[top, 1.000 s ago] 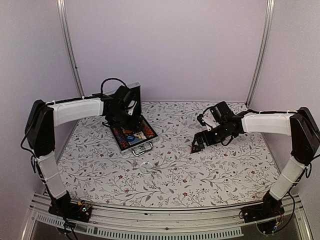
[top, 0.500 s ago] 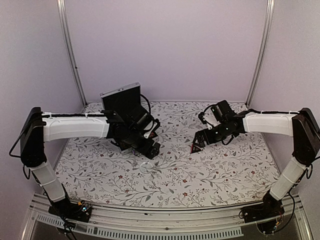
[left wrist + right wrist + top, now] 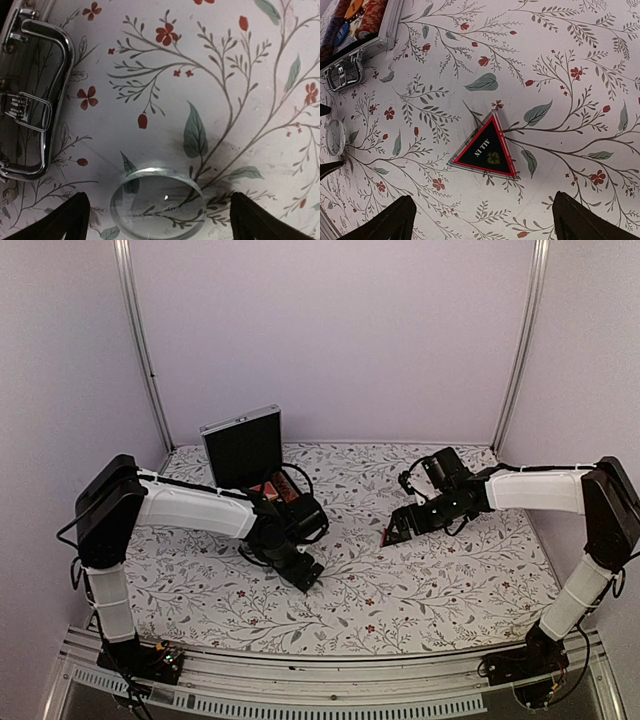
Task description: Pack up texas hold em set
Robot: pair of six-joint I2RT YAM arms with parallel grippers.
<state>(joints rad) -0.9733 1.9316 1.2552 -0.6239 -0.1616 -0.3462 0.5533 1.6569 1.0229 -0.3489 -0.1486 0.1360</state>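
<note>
The silver briefcase (image 3: 243, 443) stands open at the back left, lid upright, with reddish chip rows (image 3: 369, 18) in its tray. Its chrome handle (image 3: 46, 95) lies just behind my left gripper (image 3: 160, 226). That gripper is open and low over a clear round token (image 3: 159, 202), one finger on each side and neither touching it. From above, my left gripper (image 3: 303, 575) hides this token. My right gripper (image 3: 486, 225) hovers open above the black and red triangular "ALL IN" token (image 3: 487, 148), which lies flat on the cloth.
A floral tablecloth (image 3: 430, 590) covers the table. Lilac walls with metal posts (image 3: 140, 340) close in the back and sides. The left forearm (image 3: 190, 508) stretches across in front of the case. In the right wrist view the round token (image 3: 334, 136) lies at the left edge.
The left arm swung away from the case, forward and down to the round token, its jaws spreading slightly wider. The right arm has hardly moved.
</note>
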